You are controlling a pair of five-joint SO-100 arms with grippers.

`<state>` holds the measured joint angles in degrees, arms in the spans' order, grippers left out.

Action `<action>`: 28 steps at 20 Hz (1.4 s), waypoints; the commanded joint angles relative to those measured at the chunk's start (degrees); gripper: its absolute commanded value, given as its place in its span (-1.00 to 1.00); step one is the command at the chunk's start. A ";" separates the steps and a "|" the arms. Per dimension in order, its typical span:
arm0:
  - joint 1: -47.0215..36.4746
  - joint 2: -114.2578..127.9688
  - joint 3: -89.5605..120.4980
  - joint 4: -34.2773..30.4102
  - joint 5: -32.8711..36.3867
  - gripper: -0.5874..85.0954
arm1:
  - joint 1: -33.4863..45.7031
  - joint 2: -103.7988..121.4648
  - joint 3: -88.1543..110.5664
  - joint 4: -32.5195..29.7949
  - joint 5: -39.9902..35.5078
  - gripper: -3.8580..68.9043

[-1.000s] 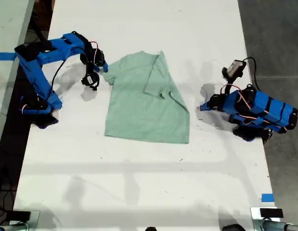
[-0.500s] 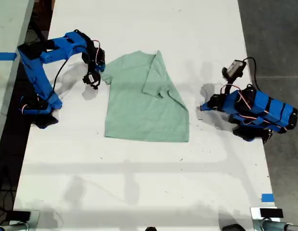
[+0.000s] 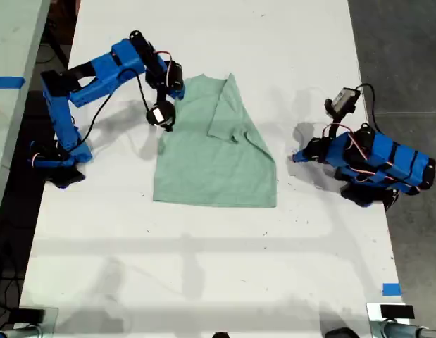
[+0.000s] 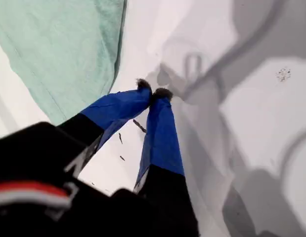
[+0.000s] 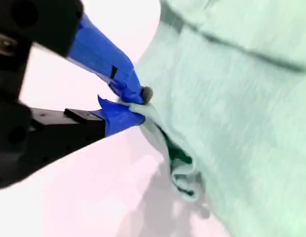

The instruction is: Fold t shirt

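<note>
The t shirt (image 3: 210,158) lies pale mint-green on the white table (image 3: 203,267), with the sleeve on the exterior view's right folded in across its chest. My second gripper (image 3: 174,91) is at the shirt's upper corner on the exterior view's left. In the second wrist view it (image 5: 135,106) is shut on a bunched fold of the t shirt (image 5: 241,98), which hangs crumpled below the tips. My first gripper (image 3: 295,156) rests low on the table just beyond the shirt's edge on the exterior view's right. Its tips (image 4: 153,93) meet with nothing between them, beside the t shirt (image 4: 59,44).
A strip of blue tape (image 3: 391,289) sits near the table's lower corner on the exterior view's right. Dark floor (image 3: 401,63) borders the table on that side. Another pale surface with blue tape (image 3: 6,82) lies beyond the gap on the exterior view's left.
My second gripper has swung towards the exterior view's right, carrying the sleeve edge in over the shirt. The first arm has not moved.
</note>
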<state>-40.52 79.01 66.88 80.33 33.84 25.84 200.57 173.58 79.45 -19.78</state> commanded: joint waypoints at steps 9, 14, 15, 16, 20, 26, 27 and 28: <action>9.93 -9.76 -10.63 -8.00 -12.22 -0.66 | -0.88 0.70 1.05 0.35 0.00 -0.83; 5.45 6.59 -10.02 -1.23 -6.50 -0.99 | -0.88 0.70 1.05 0.35 0.00 -0.83; 4.39 12.39 -8.17 0.09 -5.27 -0.99 | -0.88 0.70 1.05 0.35 0.00 -0.83; 3.69 18.46 -5.19 1.14 -4.04 -0.99 | -0.88 0.70 1.05 0.35 0.00 -0.83; 6.59 51.59 32.08 -12.66 -4.13 -0.99 | -0.88 0.70 1.05 0.35 0.00 -0.83; 19.34 111.27 97.29 -40.25 -10.72 -0.99 | -0.70 0.70 1.05 0.35 0.26 -0.83; 18.98 119.18 104.41 -39.02 -10.90 -0.99 | -0.79 0.70 1.14 0.35 0.44 -0.83; 17.93 125.60 110.21 -35.86 -10.90 -0.99 | -0.79 0.70 1.14 0.35 0.53 -0.83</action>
<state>-22.32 188.88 164.27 43.42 24.26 25.84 200.57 173.58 79.45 -19.78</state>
